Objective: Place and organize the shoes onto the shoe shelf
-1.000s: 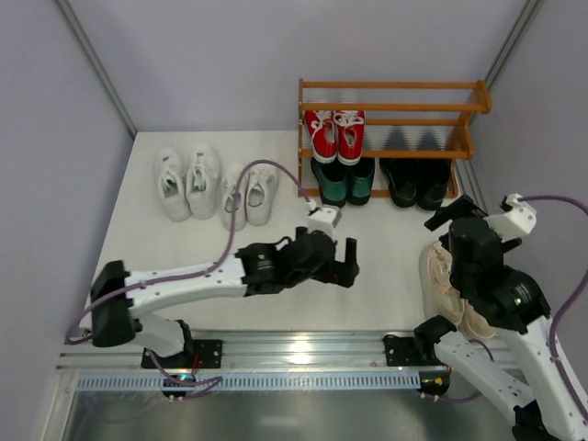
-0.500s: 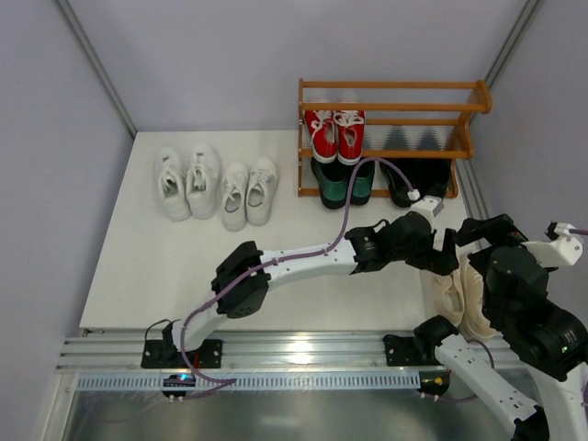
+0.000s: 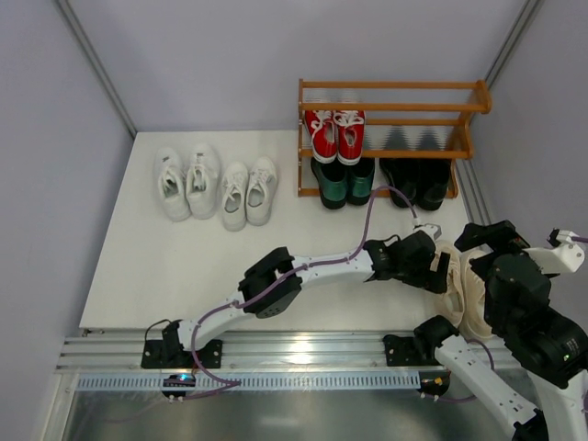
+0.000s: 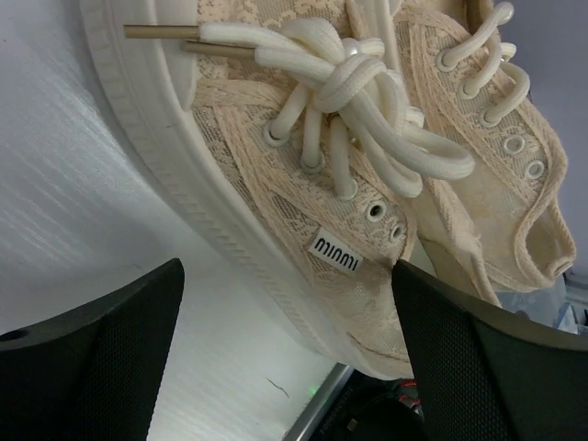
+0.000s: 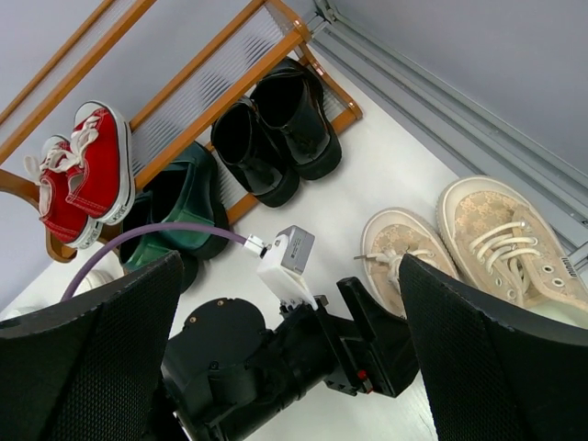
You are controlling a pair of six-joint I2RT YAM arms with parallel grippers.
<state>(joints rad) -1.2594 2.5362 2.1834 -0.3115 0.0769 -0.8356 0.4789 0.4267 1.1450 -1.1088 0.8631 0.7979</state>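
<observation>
The orange-brown shoe shelf (image 3: 393,107) stands at the back right. Red sneakers (image 3: 334,134) sit on its middle tier, dark green loafers (image 3: 344,180) and glossy black loafers (image 3: 418,182) on the bottom tier. Two white sneaker pairs (image 3: 217,186) lie on the floor to the left. The cream shoes (image 5: 510,239) lie at the near right. My left gripper (image 4: 287,271) reaches across to the left cream shoe (image 4: 303,138), jaws open, with its side between the fingers. My right gripper (image 5: 289,266) hangs open above the left wrist, holding nothing.
The grey wall and a floor rail (image 5: 441,101) run close behind the cream shoes on the right. The left arm (image 3: 312,271) stretches across the near floor, with its purple cable (image 3: 381,197) looping in front of the shelf. The shelf's top tier (image 3: 393,84) holds nothing.
The left arm has swung from the middle of the floor to the right and lowered onto the left cream shoe. The right arm has pulled back to the right and risen.
</observation>
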